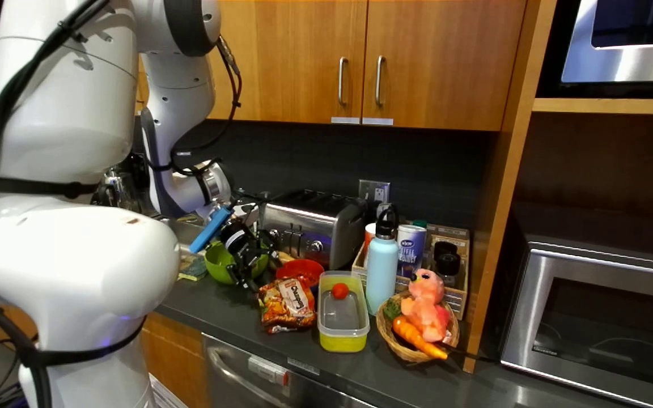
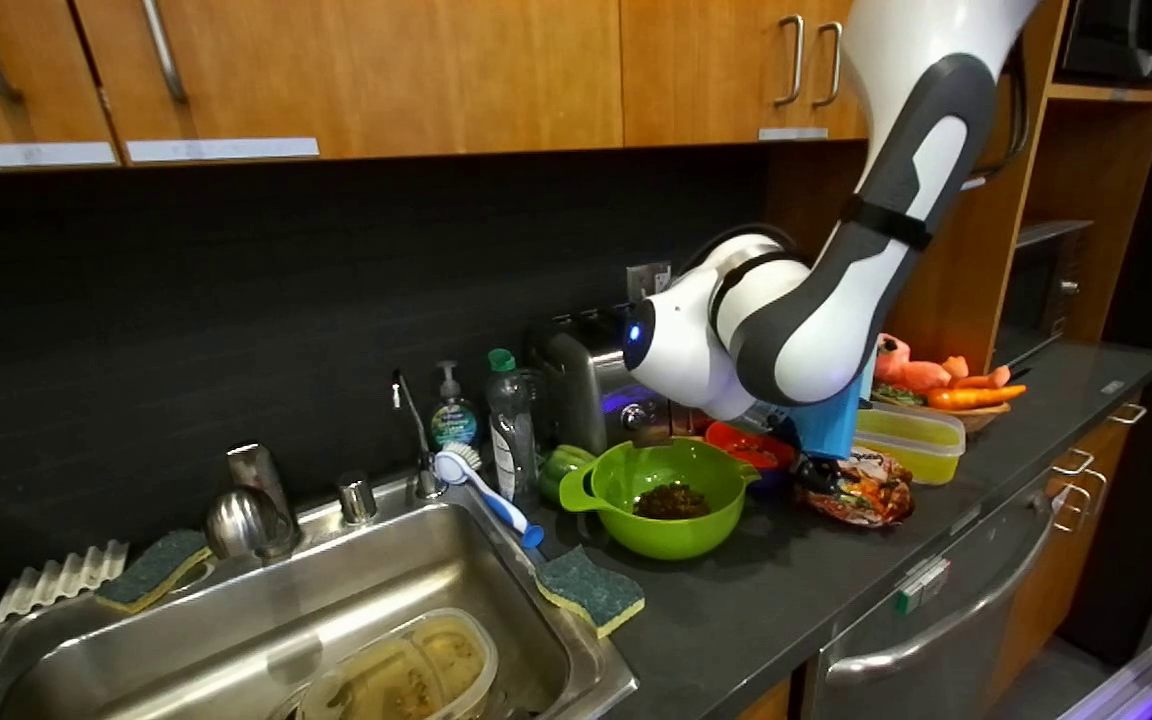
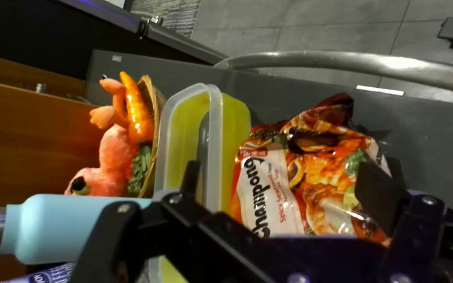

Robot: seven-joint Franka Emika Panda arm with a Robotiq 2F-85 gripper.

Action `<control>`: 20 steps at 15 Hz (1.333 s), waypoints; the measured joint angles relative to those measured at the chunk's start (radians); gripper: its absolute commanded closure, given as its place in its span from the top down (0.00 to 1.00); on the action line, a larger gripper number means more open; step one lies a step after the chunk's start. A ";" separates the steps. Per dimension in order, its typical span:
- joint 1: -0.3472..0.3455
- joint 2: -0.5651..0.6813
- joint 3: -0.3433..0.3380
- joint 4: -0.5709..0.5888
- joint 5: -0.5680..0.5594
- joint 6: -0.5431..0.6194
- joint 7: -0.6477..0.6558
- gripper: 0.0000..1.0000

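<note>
My gripper (image 3: 278, 173) is open, its black fingers wide apart, with nothing held between them. An orange-red Champong noodle packet (image 3: 269, 188) lies on the counter in front of the fingers; it also shows in both exterior views (image 1: 288, 303) (image 2: 871, 490). In an exterior view the gripper (image 1: 259, 271) is just beside the packet's upper corner; I cannot tell whether it touches. A yellow container with a clear rim (image 1: 342, 341) stands beside the packet, a red tomato (image 1: 339, 291) in it. A red bowl (image 1: 305, 266) and a green bowl (image 2: 671, 540) are near the gripper.
A light blue bottle (image 1: 381, 272) stands beside the container. A wicker basket (image 1: 403, 356) holds a pink plush (image 1: 428, 309) and a carrot (image 1: 414, 335). A toaster (image 1: 298, 224) stands behind. A sink (image 2: 526, 560) and a sponge (image 2: 591, 590) lie beyond the green bowl.
</note>
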 measured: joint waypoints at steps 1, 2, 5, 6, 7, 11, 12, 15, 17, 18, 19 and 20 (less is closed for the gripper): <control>0.007 0.005 0.000 0.004 -0.028 0.001 0.018 1.00; 0.013 0.009 0.001 0.008 -0.049 0.002 0.033 1.00; 0.032 0.010 0.017 0.022 -0.067 0.020 0.054 1.00; 0.037 0.009 0.022 0.026 -0.067 0.020 0.057 1.00; 0.041 0.009 0.025 0.028 -0.067 0.020 0.061 1.00; 0.040 0.009 0.025 0.028 -0.066 0.020 0.063 1.00; 0.039 0.010 0.024 0.027 -0.062 0.021 0.063 1.00; 0.026 0.016 0.019 0.024 -0.059 0.044 0.064 1.00; 0.012 0.024 0.017 0.023 -0.053 0.093 0.054 1.00; 0.004 0.027 0.016 0.021 -0.043 0.127 0.041 1.00; -0.005 0.031 0.016 0.020 -0.031 0.163 0.024 1.00; -0.013 0.036 0.015 0.018 -0.018 0.194 0.007 1.00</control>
